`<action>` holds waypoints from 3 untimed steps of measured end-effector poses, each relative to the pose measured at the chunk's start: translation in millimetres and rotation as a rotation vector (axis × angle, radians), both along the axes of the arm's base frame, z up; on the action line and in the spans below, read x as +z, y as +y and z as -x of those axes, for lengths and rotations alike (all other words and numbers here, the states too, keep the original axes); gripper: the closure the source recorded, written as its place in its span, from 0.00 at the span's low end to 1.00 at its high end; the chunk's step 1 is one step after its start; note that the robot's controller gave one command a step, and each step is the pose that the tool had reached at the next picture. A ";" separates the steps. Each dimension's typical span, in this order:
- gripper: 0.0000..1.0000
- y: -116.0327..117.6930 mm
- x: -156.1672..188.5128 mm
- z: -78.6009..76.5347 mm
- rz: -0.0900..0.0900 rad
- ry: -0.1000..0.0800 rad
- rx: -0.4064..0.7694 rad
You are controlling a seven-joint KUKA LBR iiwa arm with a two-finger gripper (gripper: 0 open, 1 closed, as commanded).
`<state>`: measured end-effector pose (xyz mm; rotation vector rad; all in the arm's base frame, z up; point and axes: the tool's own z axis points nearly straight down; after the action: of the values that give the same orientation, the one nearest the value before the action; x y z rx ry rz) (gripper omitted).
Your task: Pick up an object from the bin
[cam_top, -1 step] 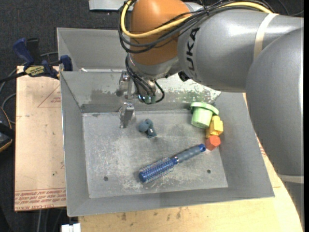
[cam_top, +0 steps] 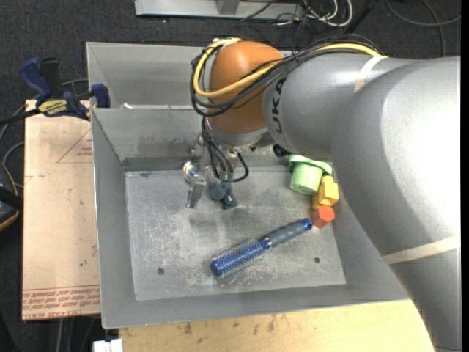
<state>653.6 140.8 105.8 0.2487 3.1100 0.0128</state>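
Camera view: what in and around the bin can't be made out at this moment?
- Bin: its right side is covered by the arm, so anything lying there is hidden.
- Claw: seen from above, whether it touches the floor is unclear.

A robotics lab, by the look of it: a big KUKA arm (cam_top: 366, 123) leans over the grey metal bin (cam_top: 110, 196), and beyond the bin loose cables (cam_top: 331, 6) trail across dark carpet (cam_top: 44, 20).
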 end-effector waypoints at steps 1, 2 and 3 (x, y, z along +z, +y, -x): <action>0.00 -0.3 -5.7 -0.7 -0.001 0.001 -0.128; 0.00 0.0 -6.7 -0.8 -0.003 0.001 -0.207; 0.00 0.9 -7.1 -1.2 -0.004 0.002 -0.247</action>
<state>654.9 141.7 98.7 0.6309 3.0571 0.0145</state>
